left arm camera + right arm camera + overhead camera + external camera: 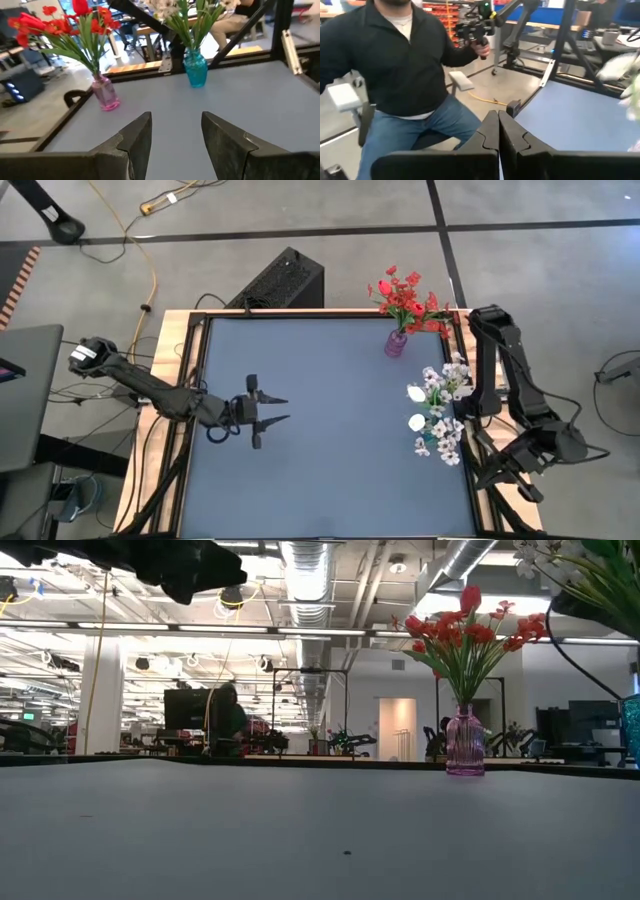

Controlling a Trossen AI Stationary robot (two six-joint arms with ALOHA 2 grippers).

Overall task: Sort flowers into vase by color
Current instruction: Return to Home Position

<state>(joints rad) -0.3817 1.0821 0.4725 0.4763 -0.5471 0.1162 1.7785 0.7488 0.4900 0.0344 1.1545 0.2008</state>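
— Okay, left side first. What's your left gripper doing?
— My left gripper (286, 409) hangs over the left half of the table (340, 480). Fingers partly open, nothing between them. It points across at the vases, and only bare mat lies between.
— Anything behind it?
— Black box (285, 280) on the floor past the far edge, off the table.
— Flowers?
— Red flowers (408, 298) stand upright in the pink vase (397, 344), at the far edge, right of middle. White flowers (440, 415) are in the blue vase (195, 70), about halfway along the right edge. The two vases are well apart.
— I can't find the blue vase from above.
— The white blooms cover it there. My left wrist view shows it plainly, with a dark frame strut (245, 30) slanting just behind it. The low view catches only its edge.
— Right arm?
— Folded along the right rail, one link just beside the white blooms. My right gripper (498, 116) sits off the mat, fingers pressed together, holding nothing.
— What's in front of it?
— A person (400, 65) seated beside the rig in a dark top and jeans, one hand (482, 47) on a black handle. A corner of the table shows to one side.
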